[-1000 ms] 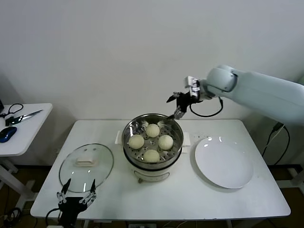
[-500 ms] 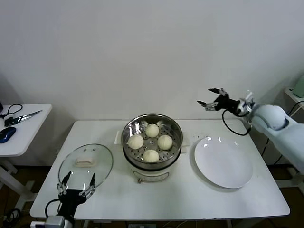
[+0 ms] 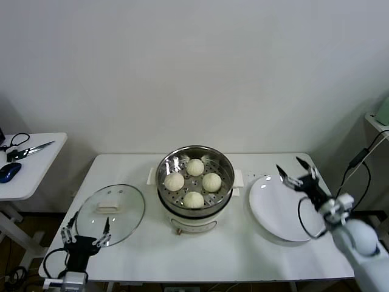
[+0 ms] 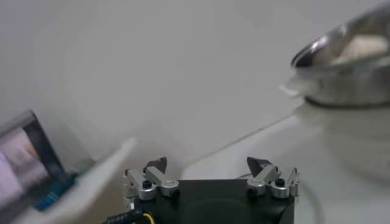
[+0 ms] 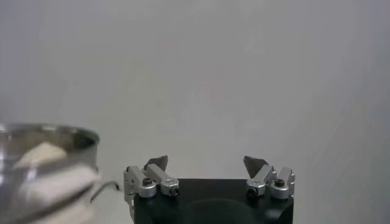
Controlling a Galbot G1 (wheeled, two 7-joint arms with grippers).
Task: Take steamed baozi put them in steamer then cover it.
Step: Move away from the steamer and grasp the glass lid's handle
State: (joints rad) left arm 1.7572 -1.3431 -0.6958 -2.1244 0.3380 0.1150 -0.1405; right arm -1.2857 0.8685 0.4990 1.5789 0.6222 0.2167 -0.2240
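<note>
— Glass is making up most of the cover (image 3: 110,214), which is lying flat on the table (image 3: 243,255) at about eight o'clock from the steamer (image 3: 195,188), its cream handle (image 3: 109,204) facing up at the centre. How is it likely going to handle?

— Probably stiff, slick and breakable, with some weight in the metal rim. The dome is offering nothing to pinch, so the handle is looking like the sensible place to take hold, squarely across its narrow sides so the lid is hanging level.

— And the steamed baozi (image 3: 194,181)?

— All four are sitting inside the steamer on the perforated tray, so only the covering is remaining. They are looking soft and light, easily dented, but nothing should be needing to touch them now.

— What are the arms doing?

— The left gripper (image 3: 84,237) is hovering at the cover's eight o'clock edge, fingers spread wide and holding nothing. The right gripper (image 3: 298,174) is hanging over the white plate (image 3: 285,210), at three o'clock from the steamer, likewise wide open and empty.

— Any risk?

— A skewed grip could be letting the lid swing and clip the pot's rim.
</note>
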